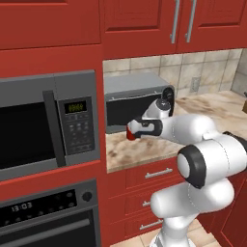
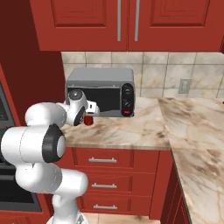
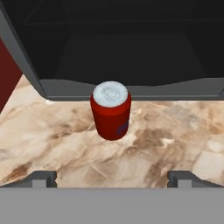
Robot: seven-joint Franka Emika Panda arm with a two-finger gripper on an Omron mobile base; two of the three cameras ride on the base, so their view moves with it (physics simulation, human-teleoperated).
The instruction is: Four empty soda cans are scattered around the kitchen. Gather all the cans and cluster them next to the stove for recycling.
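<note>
Red soda can [image 3: 111, 111] before toaster oven [image 3: 131, 48]

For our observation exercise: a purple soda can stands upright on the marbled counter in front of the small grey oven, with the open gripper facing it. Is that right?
Not quite: the soda can is red, not purple, as the hand view shows. It does stand upright on the counter in front of the small grey oven, with the open gripper facing it.

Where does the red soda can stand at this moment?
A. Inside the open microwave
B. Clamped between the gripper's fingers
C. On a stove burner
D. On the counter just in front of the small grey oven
D: the red soda can stands upright on the beige counter before the small grey oven, ahead of the open gripper.
</note>
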